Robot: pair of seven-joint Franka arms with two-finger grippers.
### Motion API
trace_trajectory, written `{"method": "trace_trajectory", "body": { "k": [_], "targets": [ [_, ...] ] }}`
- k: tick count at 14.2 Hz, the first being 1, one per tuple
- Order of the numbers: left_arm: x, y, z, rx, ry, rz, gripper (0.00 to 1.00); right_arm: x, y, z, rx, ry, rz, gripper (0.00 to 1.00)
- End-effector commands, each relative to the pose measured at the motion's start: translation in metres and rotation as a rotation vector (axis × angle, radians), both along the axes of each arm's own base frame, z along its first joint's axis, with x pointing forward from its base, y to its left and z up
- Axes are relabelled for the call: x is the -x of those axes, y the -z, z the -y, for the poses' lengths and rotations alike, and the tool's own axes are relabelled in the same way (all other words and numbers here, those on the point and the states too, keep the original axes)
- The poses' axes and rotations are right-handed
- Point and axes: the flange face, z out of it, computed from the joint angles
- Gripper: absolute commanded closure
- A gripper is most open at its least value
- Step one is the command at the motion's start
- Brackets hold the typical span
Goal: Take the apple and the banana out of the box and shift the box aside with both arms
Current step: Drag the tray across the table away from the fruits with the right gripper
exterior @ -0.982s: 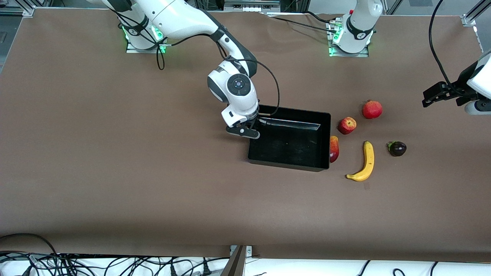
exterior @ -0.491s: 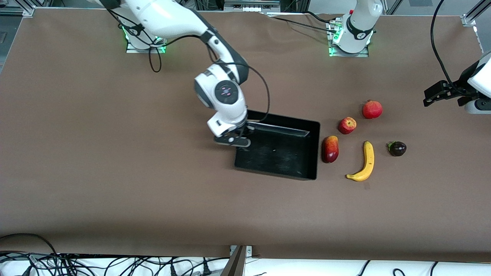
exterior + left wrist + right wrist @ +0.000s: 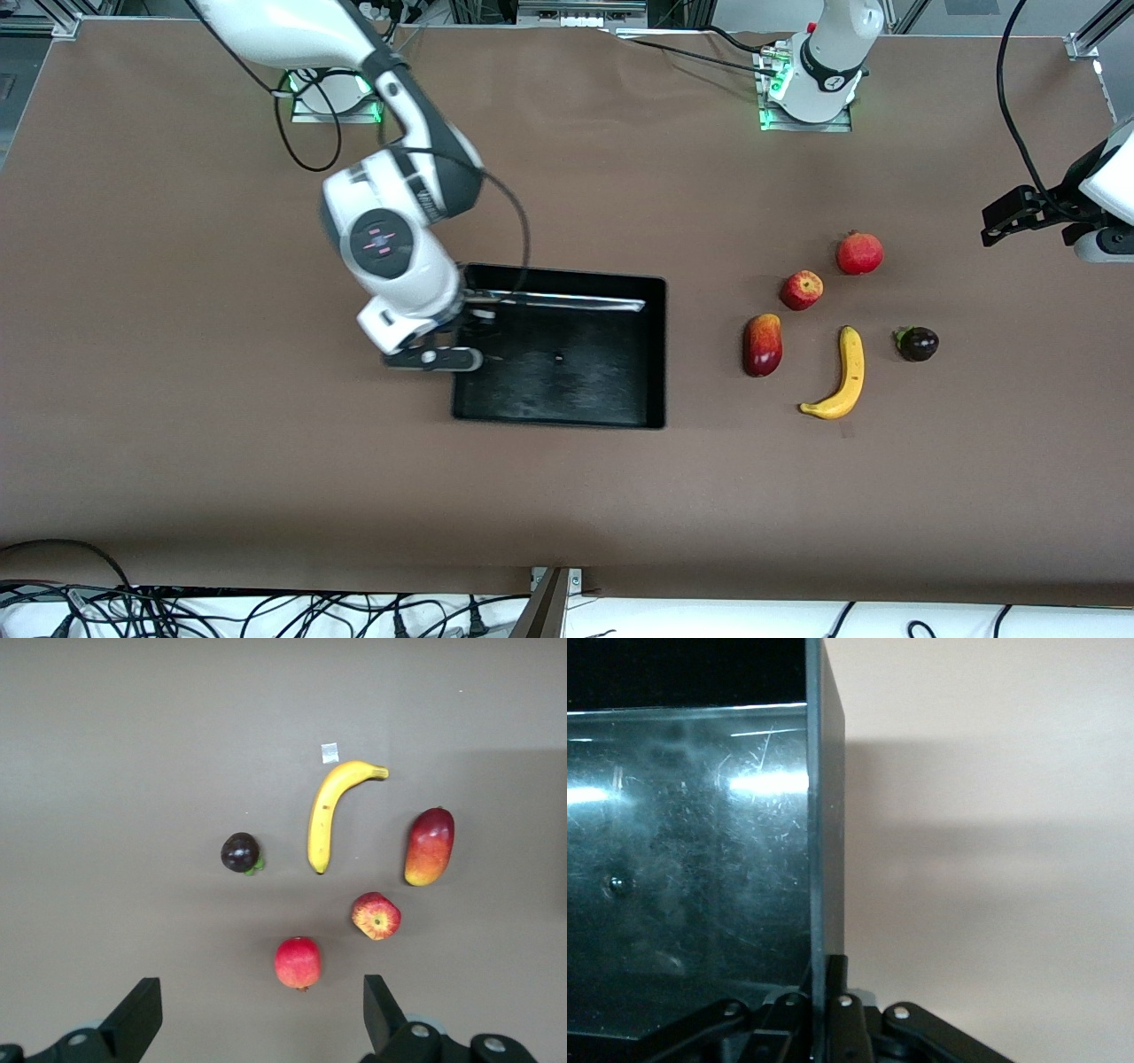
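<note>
Right arm gripping the black tray (image 3: 567, 372) by its end wall; left arm waiting over the fruit.

The right gripper (image 3: 454, 341) has its fingers (image 3: 833, 992) clamped on the tray's thin wall at the right arm's end, one finger inside, one outside; the rest of the tray stretches away from them in the air above the brown worktop (image 3: 221, 461). Well apart from those fingers, toward the left arm's end, lie the mango (image 3: 763, 345), apple (image 3: 801, 290), pomegranate (image 3: 858, 253), banana (image 3: 842, 376) and a small dark purple fruit (image 3: 917, 343). The left gripper (image 3: 257, 1028) hangs above them with its fingers (image 3: 137, 1019) spread wide, the pomegranate lying nearest the gap between them.
</note>
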Motion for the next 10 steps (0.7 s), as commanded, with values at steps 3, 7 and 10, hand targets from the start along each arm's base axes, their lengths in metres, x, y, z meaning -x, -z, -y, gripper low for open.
{"method": "trace_trajectory", "body": {
  "k": [3, 7, 10],
  "targets": [
    [-0.003, -0.006, 0.002, -0.022, 0.025, -0.007, 0.00, -0.020, 0.010, 0.122, 0.001, -0.104, -0.051, 1.00],
    [-0.003, -0.006, 0.002, -0.024, 0.022, -0.007, 0.00, -0.010, 0.024, 0.204, 0.003, -0.077, -0.049, 1.00],
    [-0.003, -0.007, 0.002, -0.024, 0.022, -0.006, 0.00, 0.023, 0.048, 0.260, 0.015, -0.079, 0.002, 1.00]
  ]
}}
